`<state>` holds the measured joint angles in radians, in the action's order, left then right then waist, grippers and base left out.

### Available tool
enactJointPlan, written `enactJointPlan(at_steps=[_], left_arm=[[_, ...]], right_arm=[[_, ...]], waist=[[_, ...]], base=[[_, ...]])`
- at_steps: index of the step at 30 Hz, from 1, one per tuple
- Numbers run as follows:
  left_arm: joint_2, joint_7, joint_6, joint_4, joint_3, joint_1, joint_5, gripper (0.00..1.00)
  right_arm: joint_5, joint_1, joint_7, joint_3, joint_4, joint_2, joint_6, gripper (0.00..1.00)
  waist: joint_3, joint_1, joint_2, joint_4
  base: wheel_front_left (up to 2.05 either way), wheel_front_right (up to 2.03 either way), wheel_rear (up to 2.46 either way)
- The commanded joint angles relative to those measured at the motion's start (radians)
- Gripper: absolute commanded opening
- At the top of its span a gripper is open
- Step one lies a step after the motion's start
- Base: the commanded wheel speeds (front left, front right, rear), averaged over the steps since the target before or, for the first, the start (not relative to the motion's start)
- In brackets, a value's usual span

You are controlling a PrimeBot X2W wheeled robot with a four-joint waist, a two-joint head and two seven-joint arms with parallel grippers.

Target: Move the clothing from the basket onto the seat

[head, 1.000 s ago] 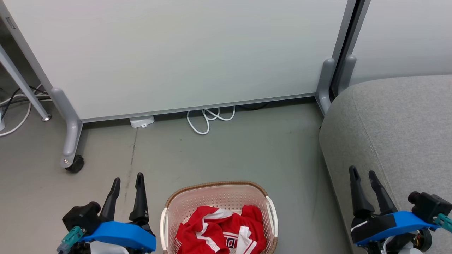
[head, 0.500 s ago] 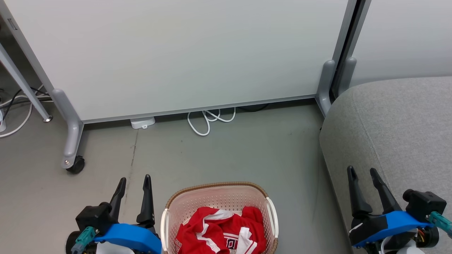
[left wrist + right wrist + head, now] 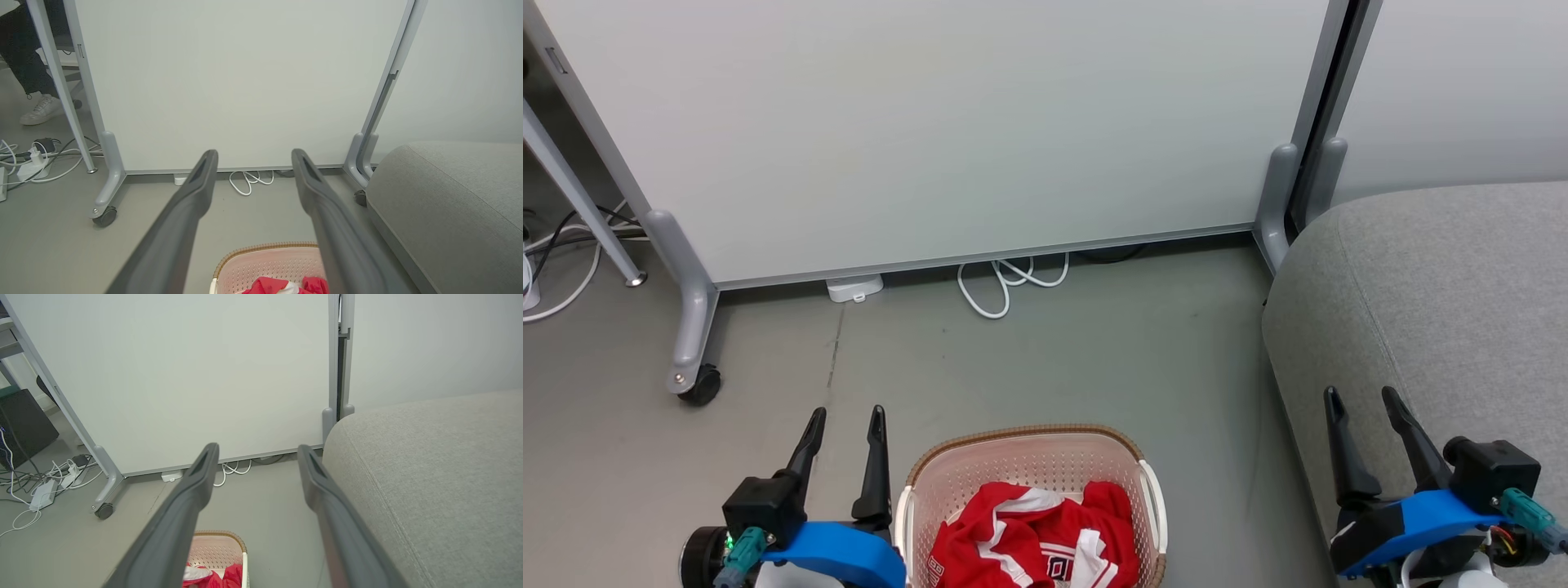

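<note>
Both claws are spread wide with nothing in either: the left claw (image 3: 846, 415) hovers just left of the basket (image 3: 1021, 430), close to its white side handle (image 3: 900, 513), and the right claw (image 3: 1360, 398) hangs over the rounded front edge of the seat (image 3: 1445, 286). The clothing (image 3: 1033, 535) is all in the basket, a red-and-white heap low at the bottom, with none on the seat. Risks as I see them: the basket sits at the very bottom of the head view with its near part cut off, so aiming a grasp from that view is weak. The left claw is so close to the rim that a straight descent likely clips the handle and shoves or tips a light basket across the smooth floor (image 3: 1045, 359). The garments look tangled. A shallow pinch probably takes one fold and drags the rest over the rim, and a deep plunge may jam a fingertip in the perforated wall and lift the whole basket. There is bare floor between the basket and the seat, so anything loosely caught drops there in transit. The seat edge is rounded, so a release too near it probably lets fabric slide off. Swinging the right claw inward risks rubbing the seat's side. The white cable (image 3: 1005, 286) and the caster (image 3: 698, 384) are well apart from all this and are not a worry.
</note>
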<state>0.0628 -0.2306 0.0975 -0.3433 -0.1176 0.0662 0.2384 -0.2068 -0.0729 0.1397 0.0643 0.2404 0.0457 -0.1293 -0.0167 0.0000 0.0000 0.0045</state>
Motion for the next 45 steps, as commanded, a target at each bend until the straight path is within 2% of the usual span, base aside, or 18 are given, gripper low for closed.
enactJointPlan(at_steps=[1,7,16,24,40,45], left_arm=[[0.001,-0.009,0.0,-0.001,-0.007,0.012,-0.022,1.0],[-0.002,-0.022,-0.003,-0.011,-0.013,0.01,-0.068,1.0],[-0.008,-0.037,-0.001,-0.019,-0.006,0.008,-0.077,1.0],[-0.011,-0.036,-0.001,-0.021,0.003,0.014,-0.019,1.0],[-0.012,-0.036,-0.008,-0.027,-0.004,0.016,-0.015,1.0],[-0.012,-0.036,-0.014,-0.03,-0.001,0.016,-0.024,1.0]], right_arm=[[0.027,0.007,0.004,-0.001,-0.008,0.007,-0.002,1.0],[0.079,0.007,0.006,0.004,0.0,0.007,-0.002,1.0],[0.133,0.013,0.013,0.005,-0.004,0.007,-0.002,1.0],[0.119,0.016,0.015,0.002,-0.004,0.007,-0.002,1.0],[0.104,0.009,0.02,-0.003,0.009,0.007,-0.002,1.0],[0.094,-0.005,0.021,-0.02,0.008,0.007,-0.002,1.0]], waist=[[-0.001,0.0,0.0,0.0],[-0.003,0.0,0.0,0.001],[-0.005,0.0,0.0,0.001],[-0.004,0.0,0.0,0.001],[0.004,0.0,0.0,-0.001],[0.023,0.0,0.0,-0.022]], base=[[0.0,0.0,0.0],[0.0,0.0,0.0],[0.0,0.0,0.0],[0.0,0.0,0.0],[0.0,0.0,0.0],[0.0,0.0,0.0]])
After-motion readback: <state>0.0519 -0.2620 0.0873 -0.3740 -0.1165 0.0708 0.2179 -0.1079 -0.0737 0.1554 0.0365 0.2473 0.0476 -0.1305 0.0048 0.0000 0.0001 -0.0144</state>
